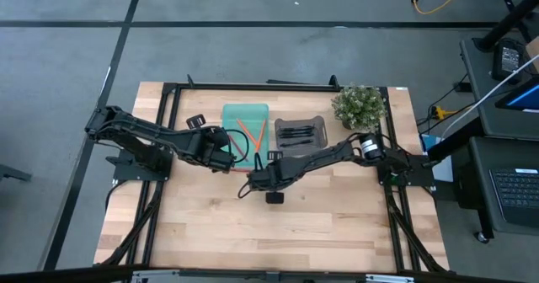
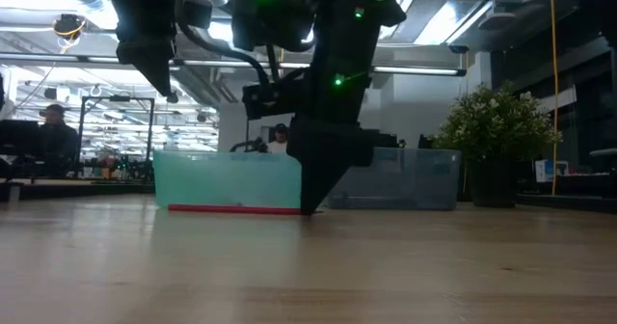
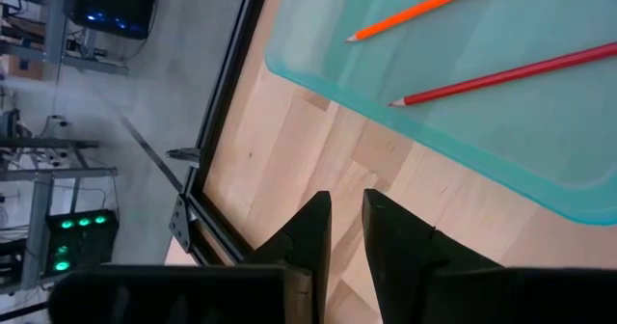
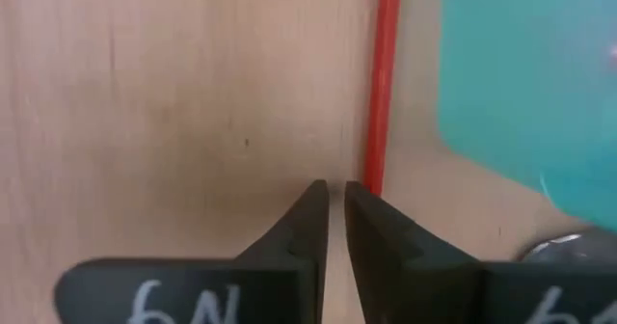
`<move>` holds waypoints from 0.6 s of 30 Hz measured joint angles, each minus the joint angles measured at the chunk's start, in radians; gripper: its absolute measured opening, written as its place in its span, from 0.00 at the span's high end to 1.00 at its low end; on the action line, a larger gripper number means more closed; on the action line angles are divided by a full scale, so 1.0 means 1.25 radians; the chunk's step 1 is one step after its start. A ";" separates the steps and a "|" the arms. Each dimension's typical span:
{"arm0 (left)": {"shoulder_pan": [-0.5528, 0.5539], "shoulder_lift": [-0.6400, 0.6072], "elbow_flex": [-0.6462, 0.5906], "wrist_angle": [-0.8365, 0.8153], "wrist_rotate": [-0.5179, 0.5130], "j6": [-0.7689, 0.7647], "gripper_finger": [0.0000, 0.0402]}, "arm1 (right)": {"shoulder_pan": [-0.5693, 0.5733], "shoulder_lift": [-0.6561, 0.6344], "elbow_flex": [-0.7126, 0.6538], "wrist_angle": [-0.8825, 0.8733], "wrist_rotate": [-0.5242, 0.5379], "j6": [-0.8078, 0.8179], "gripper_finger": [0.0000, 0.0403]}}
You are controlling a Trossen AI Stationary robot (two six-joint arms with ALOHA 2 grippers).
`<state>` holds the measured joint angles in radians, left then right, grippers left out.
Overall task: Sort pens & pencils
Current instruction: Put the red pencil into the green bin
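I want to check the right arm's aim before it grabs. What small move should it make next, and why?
Probably a slight sideways shift toward the red pencil, with the jaws opened first. The right gripper is down at the table with its fingers nearly together, and the pencil lies just beside one fingertip, not between them. Closing here would likely miss it. The teal tray is close by.

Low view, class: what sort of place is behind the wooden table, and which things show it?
Probably an open lab or workshop: long ceiling strip lights, metal equipment racks, and a seated person at a workstation.
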<state>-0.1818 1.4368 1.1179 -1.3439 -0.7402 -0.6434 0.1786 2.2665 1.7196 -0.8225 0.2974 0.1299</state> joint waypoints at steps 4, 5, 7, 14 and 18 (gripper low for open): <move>0.000 0.000 0.000 0.000 -0.002 0.000 0.85 | 0.005 0.003 0.026 -0.024 0.008 -0.001 0.90; 0.000 0.000 0.000 0.000 -0.002 0.000 0.85 | 0.008 0.001 0.030 -0.023 0.015 -0.002 0.90; -0.002 0.000 0.000 0.000 -0.002 0.000 0.85 | 0.016 0.000 0.035 -0.028 0.023 -0.003 0.90; -0.002 0.000 0.000 0.000 -0.002 0.000 0.85 | 0.026 0.000 0.051 -0.087 0.071 0.000 0.90; -0.002 0.000 0.000 0.001 -0.002 -0.001 0.85 | 0.018 0.000 0.043 -0.086 0.084 0.000 0.90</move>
<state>-0.1848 1.4368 1.1179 -1.3430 -0.7425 -0.6449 0.2009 2.2669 1.7731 -0.9301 0.4021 0.1299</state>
